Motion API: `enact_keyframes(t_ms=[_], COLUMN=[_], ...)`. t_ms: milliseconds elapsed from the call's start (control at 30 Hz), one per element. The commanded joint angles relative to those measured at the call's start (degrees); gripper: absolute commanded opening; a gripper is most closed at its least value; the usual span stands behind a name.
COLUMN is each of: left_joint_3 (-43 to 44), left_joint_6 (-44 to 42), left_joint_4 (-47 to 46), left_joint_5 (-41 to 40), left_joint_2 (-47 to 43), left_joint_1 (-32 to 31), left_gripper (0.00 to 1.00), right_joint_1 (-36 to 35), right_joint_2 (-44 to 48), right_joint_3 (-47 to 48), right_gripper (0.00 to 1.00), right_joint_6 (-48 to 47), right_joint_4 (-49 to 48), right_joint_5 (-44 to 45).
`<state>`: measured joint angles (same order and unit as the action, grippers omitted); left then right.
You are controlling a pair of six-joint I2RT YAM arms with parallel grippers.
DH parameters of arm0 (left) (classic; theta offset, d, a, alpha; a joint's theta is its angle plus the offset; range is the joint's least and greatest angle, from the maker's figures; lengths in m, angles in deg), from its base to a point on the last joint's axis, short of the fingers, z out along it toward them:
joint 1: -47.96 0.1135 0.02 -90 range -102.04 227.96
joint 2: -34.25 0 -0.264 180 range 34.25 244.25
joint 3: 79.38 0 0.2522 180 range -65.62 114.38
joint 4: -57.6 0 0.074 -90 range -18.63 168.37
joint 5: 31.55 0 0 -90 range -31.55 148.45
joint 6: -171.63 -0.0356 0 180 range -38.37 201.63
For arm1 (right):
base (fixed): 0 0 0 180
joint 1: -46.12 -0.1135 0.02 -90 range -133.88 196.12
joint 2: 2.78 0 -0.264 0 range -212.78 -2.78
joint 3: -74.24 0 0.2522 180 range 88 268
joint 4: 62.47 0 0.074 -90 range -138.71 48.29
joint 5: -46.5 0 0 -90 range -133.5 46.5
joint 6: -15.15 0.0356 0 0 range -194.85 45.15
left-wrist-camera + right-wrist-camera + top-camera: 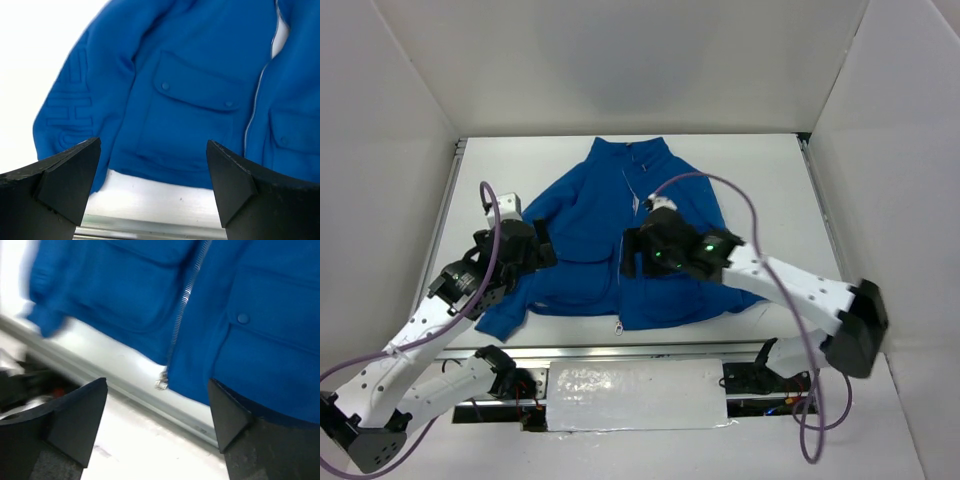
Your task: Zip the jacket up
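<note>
The jacket [590,230] is matt blue cloth with a soft, slightly napped face. It has raised lettering [70,107] pressed into one sleeve and smooth blue studs [165,86] on the pocket flaps, and its zipper [184,307] has pale teeth that glint like metal and a small shiny metal pull [161,383] at the hem. The fingers [67,175] of the left gripper [152,145] and of the right gripper [157,385] are matt black with a rough, grainy face. Under the jacket the table [770,170] is smooth matt white, and just beyond the jacket's hem runs a dull silver metal rail [670,350].
</note>
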<state>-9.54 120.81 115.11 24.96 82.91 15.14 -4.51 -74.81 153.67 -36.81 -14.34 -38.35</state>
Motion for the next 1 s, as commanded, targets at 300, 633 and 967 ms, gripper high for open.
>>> enact_keyframes(t_ms=[300,633,967], left_joint_3=[-3.9,-4.6,-5.8], left_joint_6=[0.7,0.0,-1.4], left_joint_4=[-4.4,-6.1,-8.6], left_joint_5=[6.9,9.7,14.7], left_joint_2=[-2.8,-2.9,-2.1], left_joint_1=[-0.4,-0.4,-0.4], left_gripper=[0.99,0.99,0.99], right_joint_1=[-7.6,-7.6,-6.7], right_joint_2=[-27.0,-34.1,-29.8], right_joint_3=[6.1,7.4,4.0], right_gripper=[0.72,0.55,0.0], right_joint_6=[5.8,6.2,8.0], right_joint_4=[-4.1,-4.7,-4.2], right_joint_5=[10.2,9.2,12.4])
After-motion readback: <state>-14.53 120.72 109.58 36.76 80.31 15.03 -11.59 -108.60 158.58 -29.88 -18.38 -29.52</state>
